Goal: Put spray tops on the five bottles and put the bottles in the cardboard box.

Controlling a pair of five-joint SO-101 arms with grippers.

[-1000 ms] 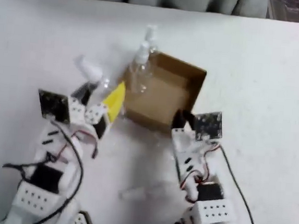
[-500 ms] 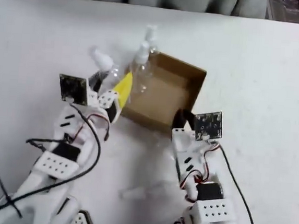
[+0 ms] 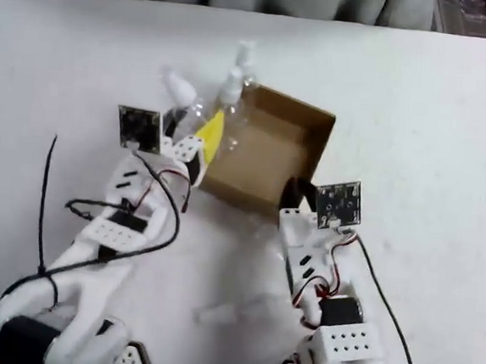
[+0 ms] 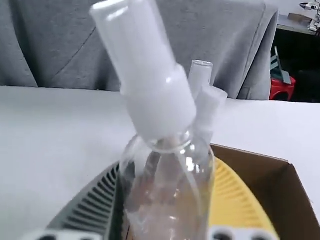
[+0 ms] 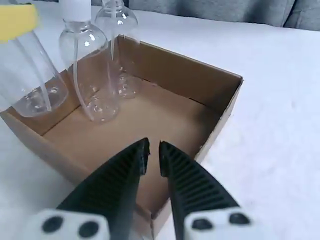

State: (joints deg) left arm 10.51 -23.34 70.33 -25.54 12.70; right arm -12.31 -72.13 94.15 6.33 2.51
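From above, the left gripper [image 3: 195,120] is clamped on a clear bottle [image 3: 190,109] just at the left side of the cardboard box [image 3: 323,151], its yellow finger [image 3: 211,132] on the box side. The bottle's white spray top [image 3: 175,85] tilts away from the box. A second bottle [image 3: 230,104] and a third bottle [image 3: 244,59] stand at the box's far left corner, both topped. The right gripper [image 3: 292,190] sits at the near wall of the box. A pale item [image 3: 216,315] lies on the white table [image 3: 421,95] between the arm bases, too faint to name

From the left wrist, the held bottle [image 4: 167,195] is pinched between the yellow finger [image 4: 235,205] and a grey finger [image 4: 90,210], leaning, its spray top [image 4: 145,75] seated on the neck. Two more white tops rise just behind it, and the box corner [image 4: 270,175] lies beside it

From the right wrist, the black fingers [image 5: 185,175] are drawn nearly together with a thin slit between them, holding nothing, poised over the near edge of the box [image 5: 180,70]. The second bottle [image 5: 92,80] and third bottle [image 5: 119,35] stand upright inside at the far corner. The held bottle [image 5: 27,75] is at the box's side wall; whether it is inside cannot be told
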